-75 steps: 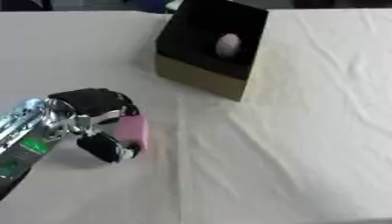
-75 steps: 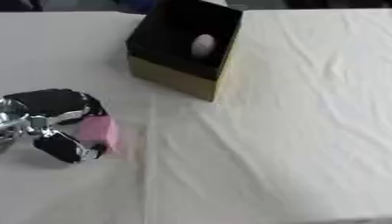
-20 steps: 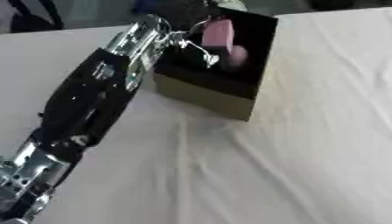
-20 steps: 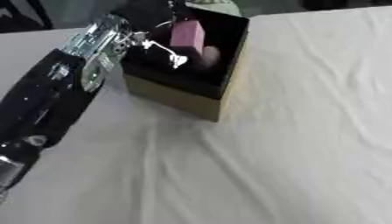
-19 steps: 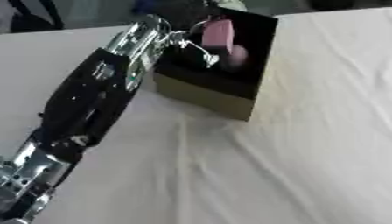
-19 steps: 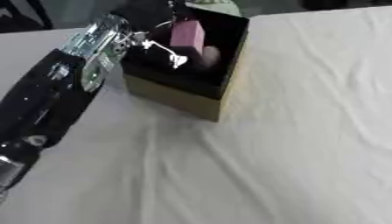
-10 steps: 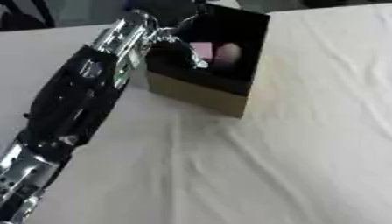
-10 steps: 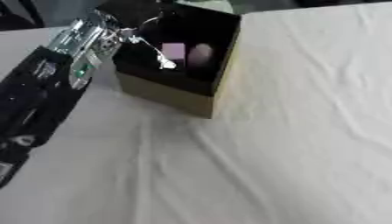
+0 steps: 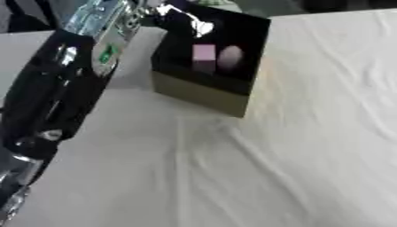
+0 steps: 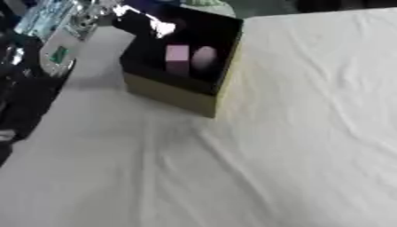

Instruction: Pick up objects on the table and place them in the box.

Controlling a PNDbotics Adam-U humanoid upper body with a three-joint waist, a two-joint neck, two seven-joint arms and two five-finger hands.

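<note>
A black box with a tan front wall [image 9: 203, 95] stands at the upper middle of the white cloth. Inside it a pink block [image 9: 204, 52] lies beside a pale egg-shaped thing [image 9: 230, 57]. My left arm runs from the lower left up to the top. Its hand [image 9: 180, 20] hangs over the box's far left corner, fingers relaxed and holding nothing. My right hand shows in neither view.
The wrinkled white tablecloth [image 9: 310, 155] covers the whole table to the right of and in front of the box. My left forearm [image 9: 58, 84] lies over the cloth to the left of the box. Dark shapes line the far edge.
The pink block left my left hand and now lies in the box beside the egg shape. The hand has drawn back toward the box's far left corner. The camera has shifted.
</note>
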